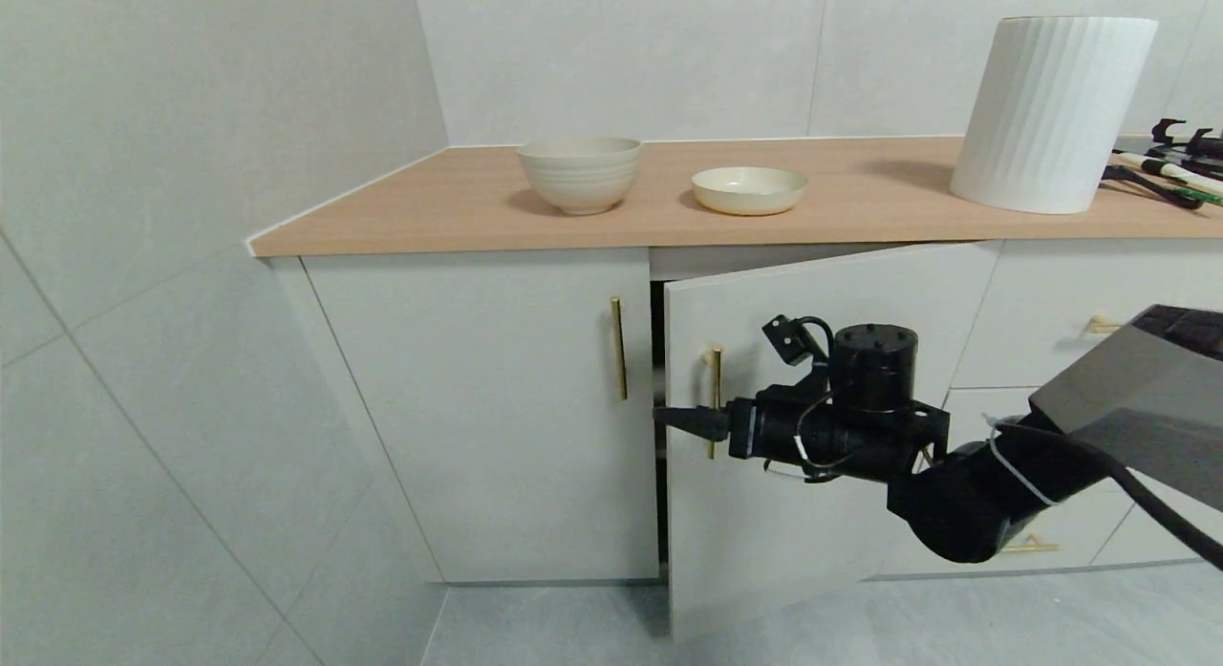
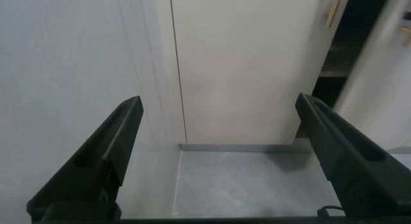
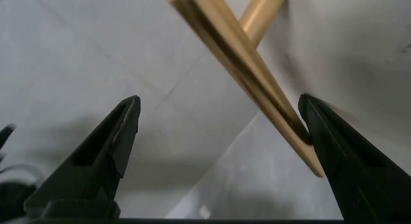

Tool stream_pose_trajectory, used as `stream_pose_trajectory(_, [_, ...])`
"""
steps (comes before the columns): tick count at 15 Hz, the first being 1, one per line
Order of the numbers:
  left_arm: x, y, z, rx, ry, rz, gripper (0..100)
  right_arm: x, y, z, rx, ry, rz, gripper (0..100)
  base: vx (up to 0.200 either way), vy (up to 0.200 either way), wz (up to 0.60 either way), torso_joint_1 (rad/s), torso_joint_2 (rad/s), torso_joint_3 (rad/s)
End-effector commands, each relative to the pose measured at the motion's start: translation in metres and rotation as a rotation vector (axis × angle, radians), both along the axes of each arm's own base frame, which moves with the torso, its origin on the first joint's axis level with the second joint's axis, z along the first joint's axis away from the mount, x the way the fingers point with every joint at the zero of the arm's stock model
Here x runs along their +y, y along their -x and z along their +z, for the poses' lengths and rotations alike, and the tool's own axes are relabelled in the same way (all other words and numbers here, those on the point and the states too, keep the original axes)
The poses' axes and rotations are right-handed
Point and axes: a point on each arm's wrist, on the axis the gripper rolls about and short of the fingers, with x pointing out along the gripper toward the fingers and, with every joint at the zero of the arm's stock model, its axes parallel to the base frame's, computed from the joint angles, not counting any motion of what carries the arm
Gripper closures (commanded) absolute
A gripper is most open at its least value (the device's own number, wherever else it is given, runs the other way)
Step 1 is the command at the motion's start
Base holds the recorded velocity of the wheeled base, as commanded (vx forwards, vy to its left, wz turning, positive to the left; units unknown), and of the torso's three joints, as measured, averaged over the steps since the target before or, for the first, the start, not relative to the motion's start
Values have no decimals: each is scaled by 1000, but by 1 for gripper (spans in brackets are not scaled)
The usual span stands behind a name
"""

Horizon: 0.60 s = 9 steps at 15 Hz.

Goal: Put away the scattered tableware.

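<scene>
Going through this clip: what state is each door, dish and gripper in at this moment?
Left white cabinet door: closed.
Right white cabinet door: partly open.
Ribbed beige bowl: upright on the wooden countertop.
Shallow cream dish: upright, empty.
Tall white ribbed cylinder: upright.
Right gripper: open, fingers either side of the gold bar handle.
Left gripper: open, empty.

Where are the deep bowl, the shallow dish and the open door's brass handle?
deep bowl point(image 1: 579, 174), head view, ribbed outer wall.
shallow dish point(image 1: 747, 182), head view, inside bottom.
brass handle point(image 1: 715, 379), head view, upper shaft.
</scene>
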Motion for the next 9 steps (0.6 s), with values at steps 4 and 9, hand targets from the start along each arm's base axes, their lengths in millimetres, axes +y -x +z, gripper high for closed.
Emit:
stream_pose_trajectory(4, [0, 0, 0, 0, 0, 1, 0, -33, 57, 23, 28, 8, 43, 0, 0, 0, 0, 0, 0, 0])
stream_pose_trajectory(9, [0, 0, 1, -9, -10, -5, 0, -53, 92, 16, 81, 26, 108, 0, 0, 0, 0, 0, 0, 0])
